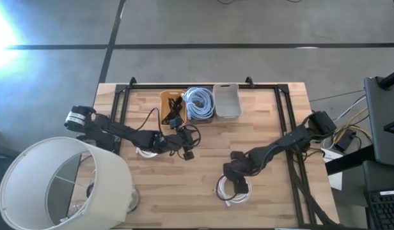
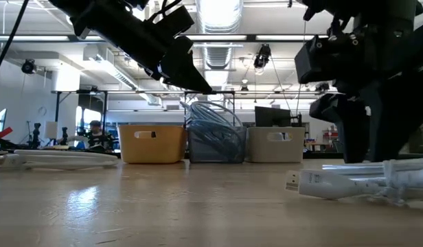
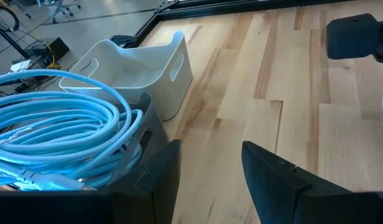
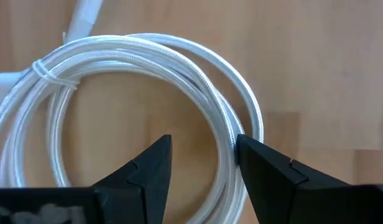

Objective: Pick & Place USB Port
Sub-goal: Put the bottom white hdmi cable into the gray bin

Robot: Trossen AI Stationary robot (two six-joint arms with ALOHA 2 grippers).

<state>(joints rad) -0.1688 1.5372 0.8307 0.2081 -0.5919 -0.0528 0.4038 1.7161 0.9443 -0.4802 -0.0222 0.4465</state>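
Note:
A white coiled cable (image 1: 233, 190), bound with a tie, lies flat on the wooden table near its front edge. It also shows in the right wrist view (image 4: 135, 81) and the low view (image 2: 362, 184). My right gripper (image 1: 235, 171) is open and hangs just over the coil, pointing down. In the right wrist view (image 4: 204, 146) its fingers stand astride the coil's near arc, and I see no touch. My left gripper (image 1: 183, 143) is open and empty above the table's middle. In the left wrist view (image 3: 210, 149) only bare wood shows between its fingers.
Three bins stand in a row at the far edge: a yellow one (image 1: 172, 107) with black cables, a grey one (image 1: 199, 103) with a blue coiled cable, and a white empty one (image 1: 227, 101). Another white cable (image 1: 146, 152) lies under the left arm. A large white lampshade-like drum (image 1: 63, 185) stands at front left.

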